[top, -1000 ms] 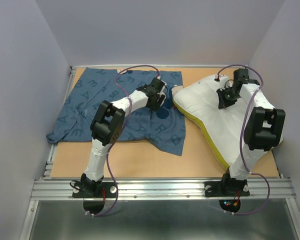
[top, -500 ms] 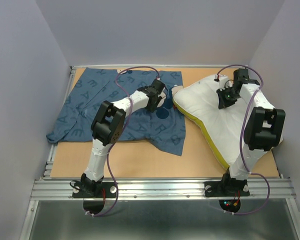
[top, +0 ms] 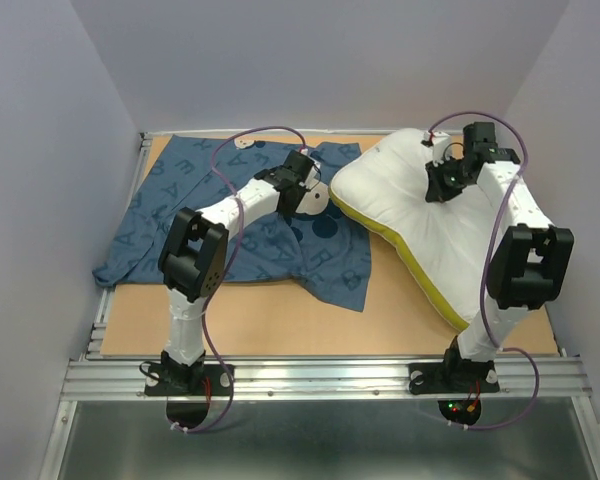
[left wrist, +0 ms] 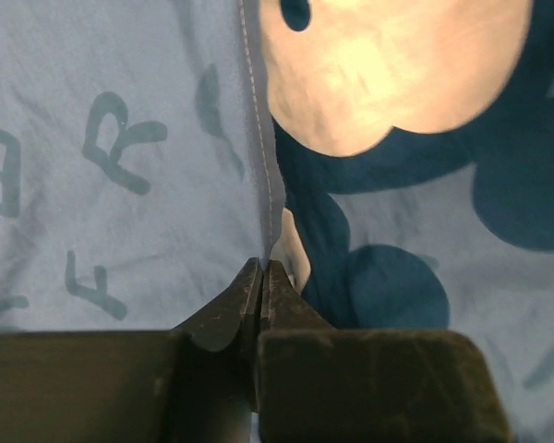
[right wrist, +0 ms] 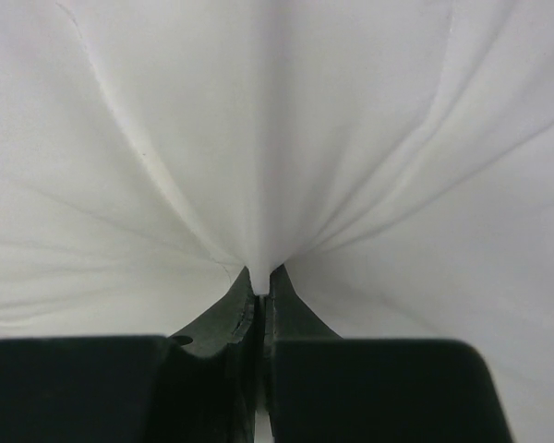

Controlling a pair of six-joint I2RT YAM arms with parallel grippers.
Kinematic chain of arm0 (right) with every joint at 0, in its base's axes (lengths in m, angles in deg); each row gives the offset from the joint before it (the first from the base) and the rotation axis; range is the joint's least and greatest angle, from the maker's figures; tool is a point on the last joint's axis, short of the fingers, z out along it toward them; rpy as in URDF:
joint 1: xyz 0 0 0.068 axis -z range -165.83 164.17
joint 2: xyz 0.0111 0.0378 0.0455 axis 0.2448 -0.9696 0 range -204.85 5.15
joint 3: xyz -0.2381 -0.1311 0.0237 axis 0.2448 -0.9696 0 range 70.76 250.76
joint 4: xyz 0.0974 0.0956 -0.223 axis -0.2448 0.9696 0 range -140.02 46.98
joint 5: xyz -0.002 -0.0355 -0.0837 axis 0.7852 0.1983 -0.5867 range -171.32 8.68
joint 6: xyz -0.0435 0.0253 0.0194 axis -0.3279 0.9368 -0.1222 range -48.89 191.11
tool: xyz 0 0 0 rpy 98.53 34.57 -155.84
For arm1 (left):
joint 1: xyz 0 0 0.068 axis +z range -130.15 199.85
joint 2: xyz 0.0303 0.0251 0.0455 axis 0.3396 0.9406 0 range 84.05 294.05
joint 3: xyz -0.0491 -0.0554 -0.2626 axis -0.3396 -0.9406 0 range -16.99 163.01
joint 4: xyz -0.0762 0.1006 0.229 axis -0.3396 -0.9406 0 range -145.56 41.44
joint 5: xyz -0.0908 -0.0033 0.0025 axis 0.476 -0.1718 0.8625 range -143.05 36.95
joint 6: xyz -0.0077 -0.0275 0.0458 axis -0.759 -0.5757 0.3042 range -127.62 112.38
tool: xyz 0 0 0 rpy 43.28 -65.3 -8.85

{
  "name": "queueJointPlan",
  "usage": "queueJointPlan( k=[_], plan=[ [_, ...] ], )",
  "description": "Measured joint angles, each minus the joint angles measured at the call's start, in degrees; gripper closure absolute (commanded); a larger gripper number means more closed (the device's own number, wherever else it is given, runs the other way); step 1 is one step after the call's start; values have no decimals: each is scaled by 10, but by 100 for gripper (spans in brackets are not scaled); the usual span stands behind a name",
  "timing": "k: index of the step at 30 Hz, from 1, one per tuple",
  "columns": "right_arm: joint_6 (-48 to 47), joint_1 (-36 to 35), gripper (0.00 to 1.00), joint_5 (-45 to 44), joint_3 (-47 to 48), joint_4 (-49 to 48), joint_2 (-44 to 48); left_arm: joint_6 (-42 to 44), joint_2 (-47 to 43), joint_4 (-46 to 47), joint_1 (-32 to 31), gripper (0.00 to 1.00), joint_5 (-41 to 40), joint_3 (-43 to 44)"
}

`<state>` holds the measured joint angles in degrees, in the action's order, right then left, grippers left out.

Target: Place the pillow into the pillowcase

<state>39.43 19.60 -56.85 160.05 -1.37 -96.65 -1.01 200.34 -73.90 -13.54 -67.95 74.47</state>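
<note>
The left gripper is pinched tight on a stitched edge of the blue pillowcase, one layer or two I can't tell, while the right gripper nips a pucker of the white pillow, being lifted at the right edge of the case.

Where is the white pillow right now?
In the overhead view, the pillow is being lifted over the right side of the table, its left corner at the right edge of the blue pillowcase, and the right gripper is pinching its white cover.
</note>
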Motion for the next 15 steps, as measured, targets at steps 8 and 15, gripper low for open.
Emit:
queueJointPlan(
  k=[8, 15],
  plan=[
    [41, -122, 99, -20, -19, -61, 0, -9, -31, -2, 15, 100, 88, -11],
    [40, -195, 99, -20, -111, -101, 11, -11, -64, -12, 34, 100, 165, -11]
  ],
)
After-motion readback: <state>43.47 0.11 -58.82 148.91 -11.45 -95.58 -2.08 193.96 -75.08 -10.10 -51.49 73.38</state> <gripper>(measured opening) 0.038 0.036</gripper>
